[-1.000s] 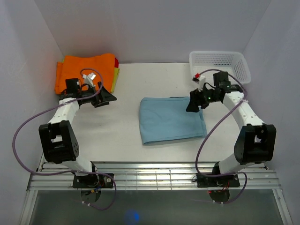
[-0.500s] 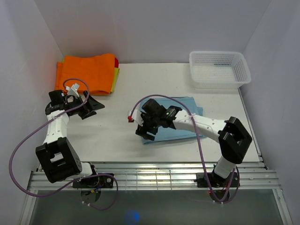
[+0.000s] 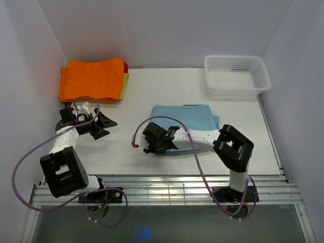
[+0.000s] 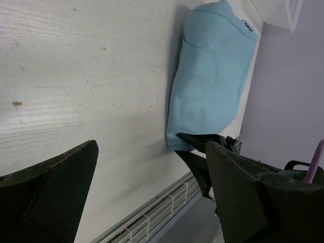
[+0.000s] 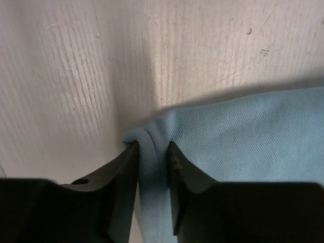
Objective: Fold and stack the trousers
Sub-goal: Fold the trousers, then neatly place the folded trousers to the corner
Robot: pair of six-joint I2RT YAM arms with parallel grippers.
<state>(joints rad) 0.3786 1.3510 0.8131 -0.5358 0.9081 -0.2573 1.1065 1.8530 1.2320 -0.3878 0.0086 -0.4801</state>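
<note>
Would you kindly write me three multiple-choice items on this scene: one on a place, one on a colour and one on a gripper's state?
1. Where does the white basket stand on the table?
A. near left edge
B. far right corner
C. centre

2. What colour is the top garment of the folded pile at the far left?
A. orange
B. green
C. black

3. How is the right gripper?
A. wide open in the air
B. shut on the basket
C. shut on an edge of the trousers

Answers: 1 B, the basket sits at the table's far right corner; 2 A, orange cloth lies on top of the pile; 3 C, the right wrist view shows both fingers pinching a fold of blue cloth.
</note>
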